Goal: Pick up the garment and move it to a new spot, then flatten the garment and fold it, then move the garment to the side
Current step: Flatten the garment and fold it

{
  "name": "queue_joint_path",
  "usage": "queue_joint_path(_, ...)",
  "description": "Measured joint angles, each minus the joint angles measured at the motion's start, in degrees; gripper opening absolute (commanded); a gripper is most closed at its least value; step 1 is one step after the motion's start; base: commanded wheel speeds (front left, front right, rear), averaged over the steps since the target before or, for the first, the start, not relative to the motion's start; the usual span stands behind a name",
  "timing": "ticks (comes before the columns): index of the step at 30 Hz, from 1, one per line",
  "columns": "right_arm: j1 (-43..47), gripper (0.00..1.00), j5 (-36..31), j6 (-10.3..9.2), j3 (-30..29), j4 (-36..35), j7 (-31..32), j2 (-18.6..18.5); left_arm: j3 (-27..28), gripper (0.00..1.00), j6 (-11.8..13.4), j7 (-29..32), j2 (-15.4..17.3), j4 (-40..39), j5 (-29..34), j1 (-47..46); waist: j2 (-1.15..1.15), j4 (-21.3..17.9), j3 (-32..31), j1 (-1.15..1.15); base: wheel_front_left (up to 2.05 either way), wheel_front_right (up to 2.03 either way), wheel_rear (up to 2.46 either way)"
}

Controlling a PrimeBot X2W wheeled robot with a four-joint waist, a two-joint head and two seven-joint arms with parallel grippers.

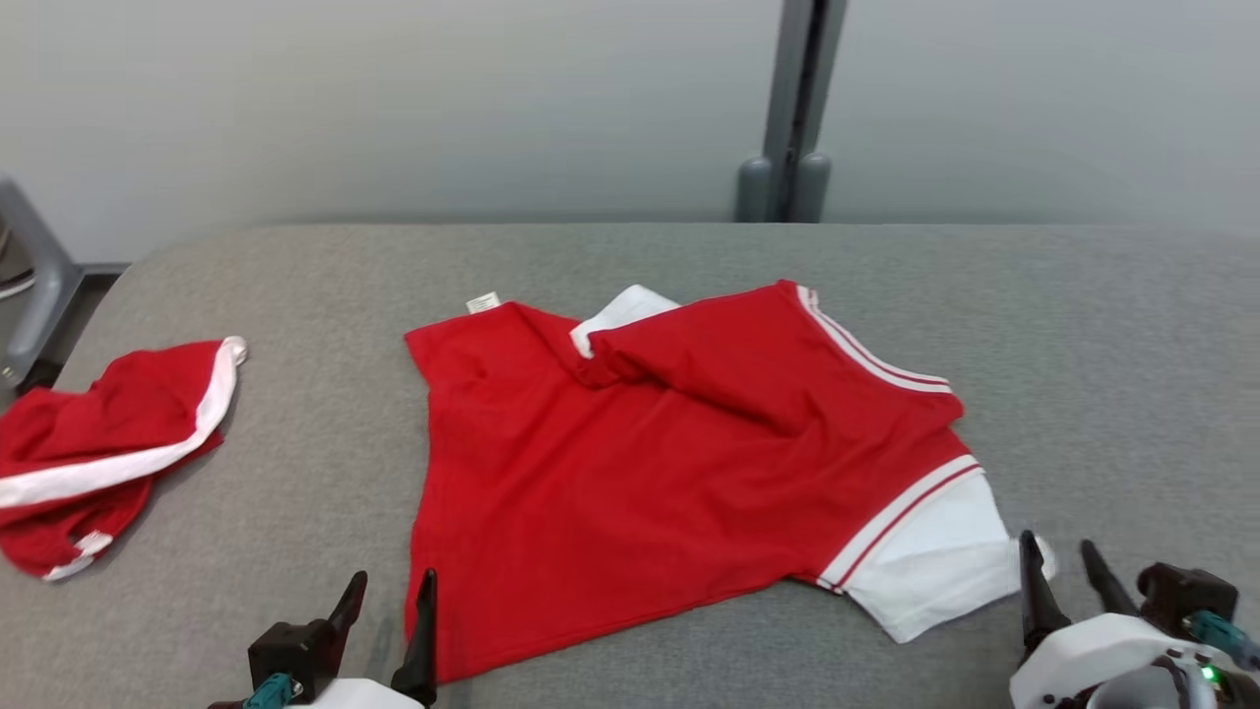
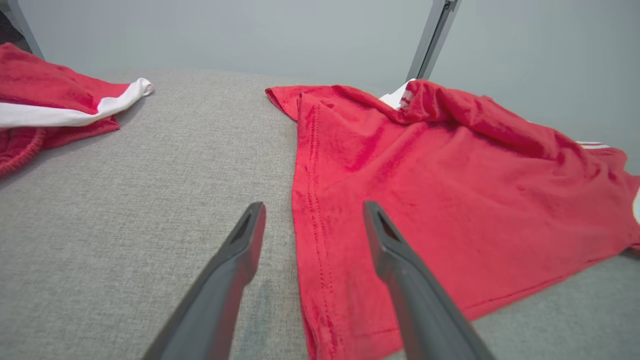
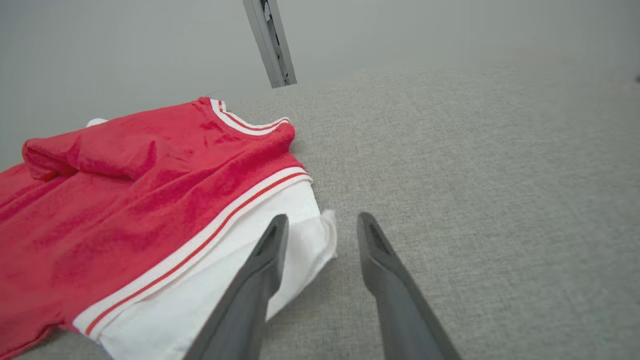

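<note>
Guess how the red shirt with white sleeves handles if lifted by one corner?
Likely floppy: the red knit shirt with white sleeves lies in soft folds and a rumpled ridge, so it should drape and bunch. Probably light: its hem looks thin. Pushed, it may wrinkle rather than slide; the grey woven surface looks grippy.

Garment point(image 1: 650, 473) at the table's point(image 1: 1083, 325) middle, second garment point(image 1: 98, 433) well to its left, post point(image 1: 797, 98) behind
</note>
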Motion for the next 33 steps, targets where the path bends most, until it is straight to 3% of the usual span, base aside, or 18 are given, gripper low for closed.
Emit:
queue_joint_path(8, 3.2, 1.0, -1.1, 0.0, -2.7, -6.6, 0.0, -0.1, 2.5, 1.0, 2.4, 0.0, 0.0, -0.4, 0.5, 0.8, 0.0, -4.3, -2.0, 0.0, 0.0, 0.0, 0.0)
queue_joint_path(17, 4.7, 1.0, -4.8, 0.0, 2.6, -19.2, 0.0, -0.1, 4.5, 1.0, 4.3, 0.0, 0.0, -2.0, 2.6, 2.0, 0.0, -4.9, -3.3, 0.0, 0.0, 0.0, 0.0)
queue_joint_path(33, 7.2, 1.0, -6.4, 0.0, 5.6, -18.4, 0.0, 0.0, 4.4, 1.0, 3.7, 0.0, 0.0, -3.2, 3.1, 4.2, 0.0, -3.5, -3.7, 0.0, 0.0, 0.0, 0.0)
